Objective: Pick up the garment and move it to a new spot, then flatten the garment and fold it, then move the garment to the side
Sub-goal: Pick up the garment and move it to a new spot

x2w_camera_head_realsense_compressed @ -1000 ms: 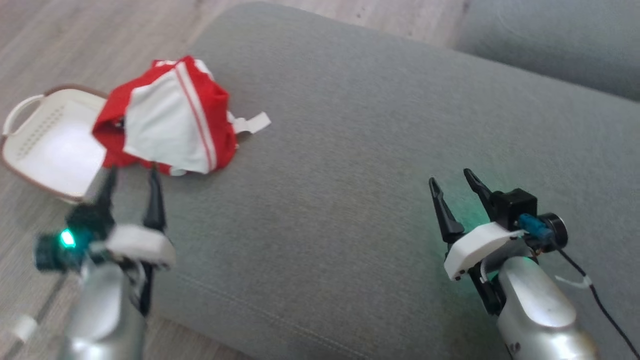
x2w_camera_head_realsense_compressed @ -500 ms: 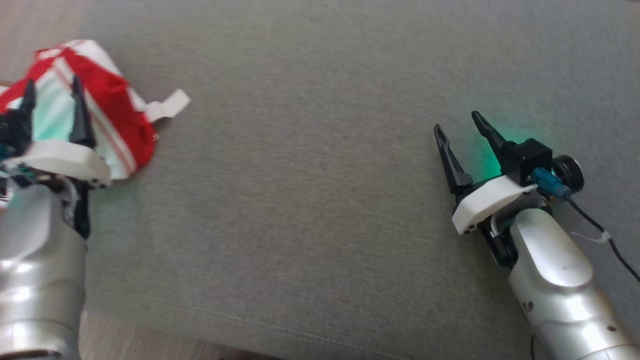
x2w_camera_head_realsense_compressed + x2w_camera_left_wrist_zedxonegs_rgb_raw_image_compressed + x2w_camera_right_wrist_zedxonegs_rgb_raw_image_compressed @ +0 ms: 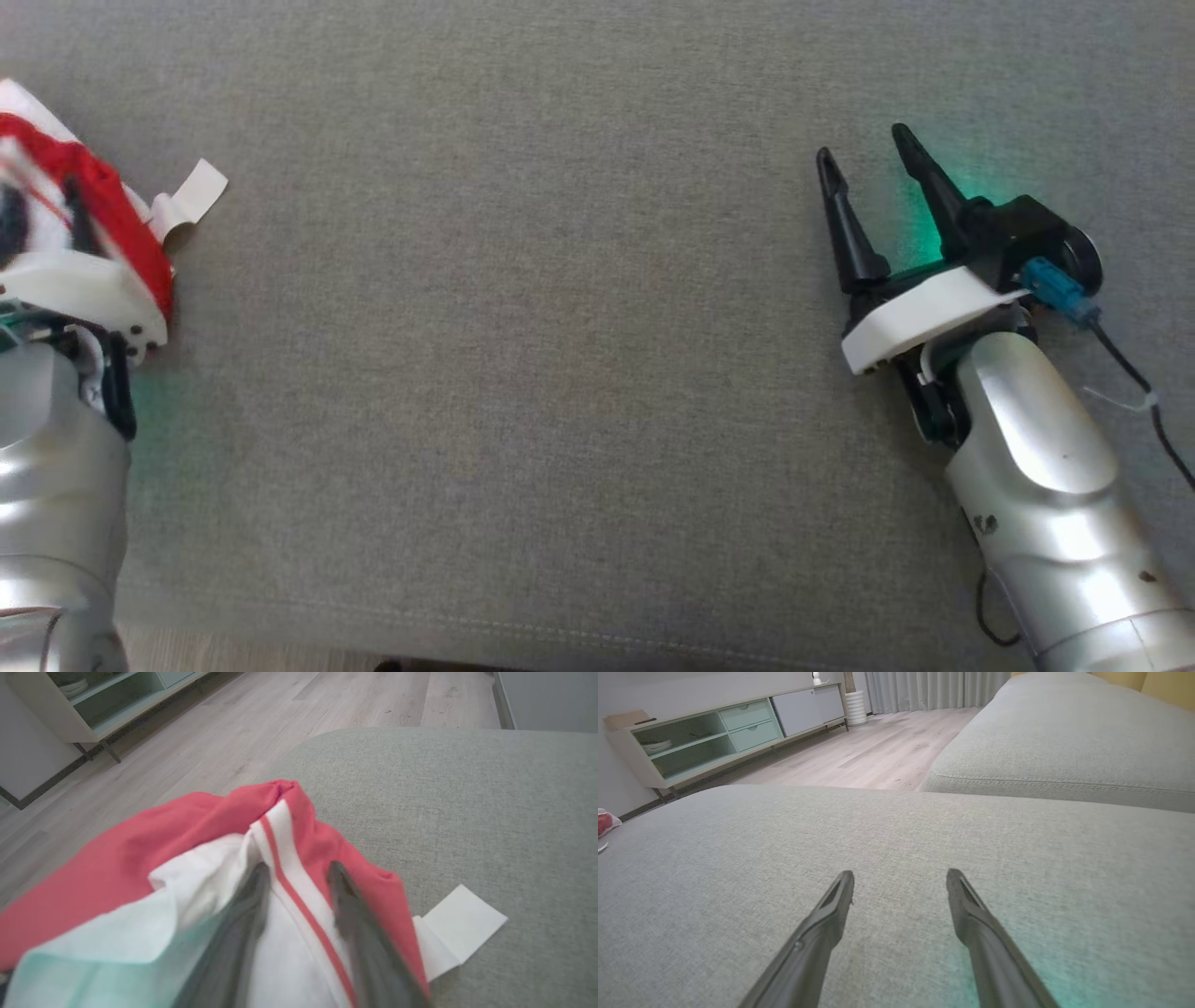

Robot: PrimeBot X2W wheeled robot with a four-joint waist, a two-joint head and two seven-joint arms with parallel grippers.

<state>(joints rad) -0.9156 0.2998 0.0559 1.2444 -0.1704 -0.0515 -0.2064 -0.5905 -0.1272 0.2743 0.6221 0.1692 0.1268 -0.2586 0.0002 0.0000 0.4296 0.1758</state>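
The garment (image 3: 93,187), a bunched red and white piece, lies at the far left edge of the head view on the grey cushion (image 3: 523,327), and the left gripper (image 3: 298,868) is right over it. In the left wrist view its jaws stand apart, though blurred, pointing into the heap with a white band and its thin red stripe running between them, up toward the middle of the frame. They are not closed on any cloth, and whether the tips touch the fabric I cannot tell. The heap has no clear long axis; it spreads from the lower left of that view to its centre, and the stripe runs roughly along the fingers. The left arm is plainly the nearer one. The right gripper (image 3: 864,147) hangs at the right of the head view, well apart from the garment, jaws spread and holding nothing. A white tab (image 3: 199,187) sticks out of the garment's right side onto the cushion; it looks blank, and no brand or writing can be read anywhere.
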